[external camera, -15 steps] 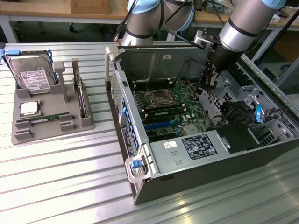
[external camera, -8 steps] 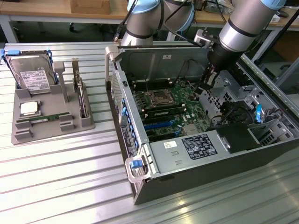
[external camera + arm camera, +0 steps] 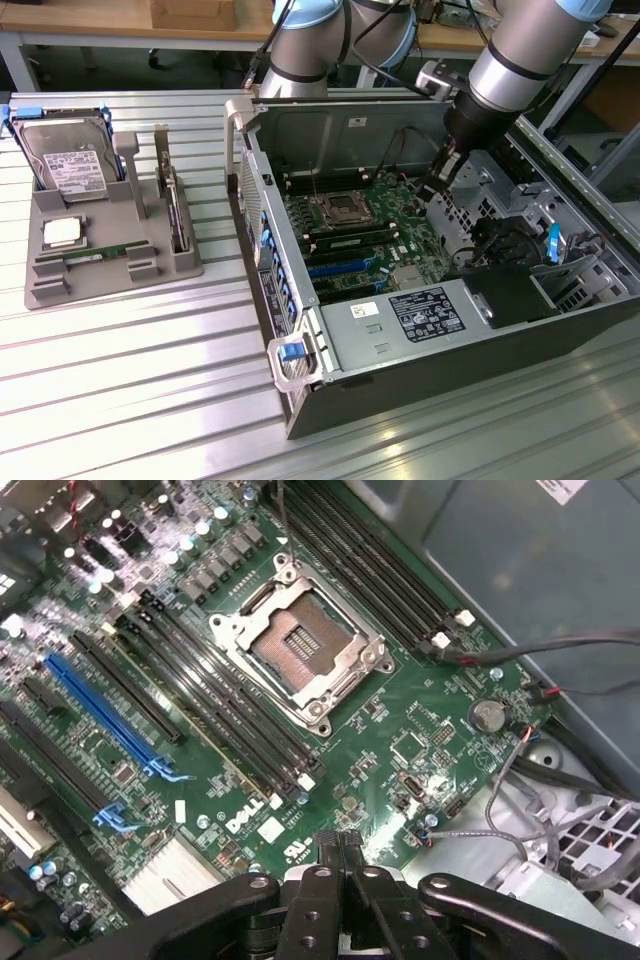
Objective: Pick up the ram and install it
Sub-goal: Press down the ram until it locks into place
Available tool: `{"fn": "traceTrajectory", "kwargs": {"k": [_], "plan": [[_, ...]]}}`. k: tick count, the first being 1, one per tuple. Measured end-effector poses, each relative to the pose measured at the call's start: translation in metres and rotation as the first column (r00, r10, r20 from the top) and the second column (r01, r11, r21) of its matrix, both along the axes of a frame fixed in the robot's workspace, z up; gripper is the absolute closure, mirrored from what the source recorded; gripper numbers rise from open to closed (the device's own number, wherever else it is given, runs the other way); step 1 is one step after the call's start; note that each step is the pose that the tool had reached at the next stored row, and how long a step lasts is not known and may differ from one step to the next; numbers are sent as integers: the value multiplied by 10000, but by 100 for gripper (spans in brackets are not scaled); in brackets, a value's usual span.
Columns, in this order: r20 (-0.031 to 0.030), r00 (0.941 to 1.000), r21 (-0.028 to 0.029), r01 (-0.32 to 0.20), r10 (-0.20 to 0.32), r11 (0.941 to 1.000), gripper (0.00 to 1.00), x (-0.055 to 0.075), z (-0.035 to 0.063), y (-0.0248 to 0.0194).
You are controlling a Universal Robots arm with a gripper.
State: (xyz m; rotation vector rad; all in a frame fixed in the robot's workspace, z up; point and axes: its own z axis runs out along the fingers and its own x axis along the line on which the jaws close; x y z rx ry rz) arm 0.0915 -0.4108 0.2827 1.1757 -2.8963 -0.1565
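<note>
Ram: the long, thin green circuit-board stick (image 3: 100, 254) lies flat in a slot of the grey moulded parts tray (image 3: 180, 265), well apart from the gripper, so not yet picked up.
Gripper: the black two-finger gripper (image 3: 340, 842) has its fingers pressed together on nothing, hanging over the green Dell motherboard (image 3: 420, 715), just above the board's edge.
Tray contents: ram, a square silver processor chip (image 3: 62, 232) and a silver hard drive with white label (image 3: 70, 165) standing upright.
Case contents: the open dark metal computer case (image 3: 420, 385) holds the motherboard, with an empty silver processor socket (image 3: 298, 646) and long black memory slots (image 3: 225, 695) beyond the fingers.
</note>
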Motion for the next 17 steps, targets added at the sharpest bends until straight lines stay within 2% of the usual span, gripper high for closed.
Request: {"fn": "traceTrajectory", "kwargs": {"k": [2, 4, 8, 11, 14, 17], "plan": [[0, 9997, -1, 253, -253, 9997, 90, 0, -1, 0], [0, 9970, -3, 772, -772, 9970, 90, 0, -3, 0], [0, 9885, -5, 1512, -1512, 9885, 90, 0, -5, 0], [0, 9824, -4, 1866, -1866, 9824, 90, 0, -6, 0], [0, 9711, -5, 2388, -2388, 9711, 90, 0, -7, 0], [0, 9515, -5, 3075, -3075, 9515, 90, 0, -9, 0]]}}
